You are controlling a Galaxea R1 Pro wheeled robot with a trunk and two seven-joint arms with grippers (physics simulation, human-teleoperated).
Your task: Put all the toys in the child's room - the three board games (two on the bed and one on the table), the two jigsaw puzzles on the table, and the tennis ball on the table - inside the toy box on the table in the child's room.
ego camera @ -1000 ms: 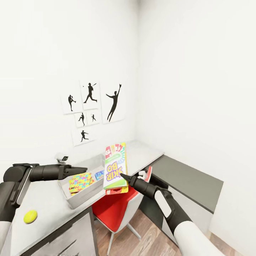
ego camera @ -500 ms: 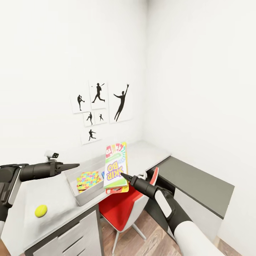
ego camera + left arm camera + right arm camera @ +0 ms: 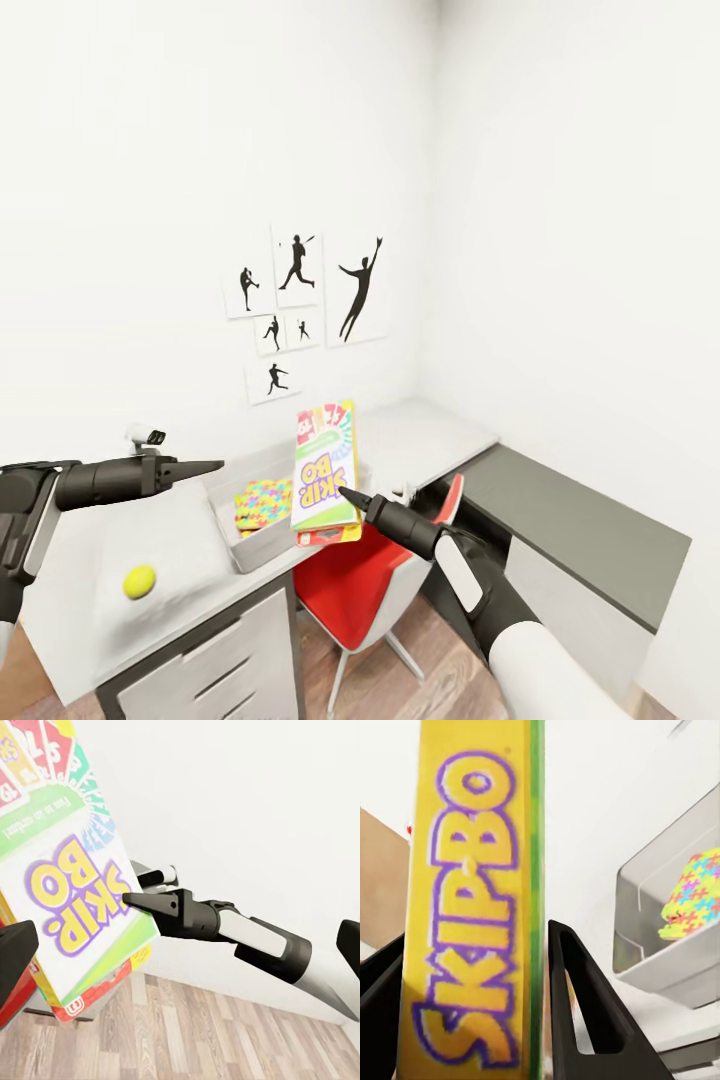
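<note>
The whole head view has slid over the last second: the posters [image 3: 300, 315], the desk [image 3: 180, 540] and the toy box [image 3: 262, 535] now sit further right in the picture, while both arms keep their place in it. So the camera has turned with the robot; the things themselves did not move. I judge that the robot is lining itself up with the toy box to drop the game in.

The right gripper [image 3: 345, 492] has its jaws closed on the lower edge of the Skip-Bo board game [image 3: 325, 468], which is upright, just beside the toy box on its near side and above the red-and-white chair [image 3: 365, 590]. A red box [image 3: 330, 537] shows under the Skip-Bo; whether it is a second game in the same grasp, I cannot tell.

The left gripper [image 3: 205, 466] hovers over the desk near the toy box; its jaws are wide open and hold nothing.

The colourful jigsaw puzzle [image 3: 265, 500] lies inside the toy box, partly hidden by the game. The tennis ball [image 3: 139, 581] waits on the desk, well apart from the box. The other puzzle I cannot make out.
</note>
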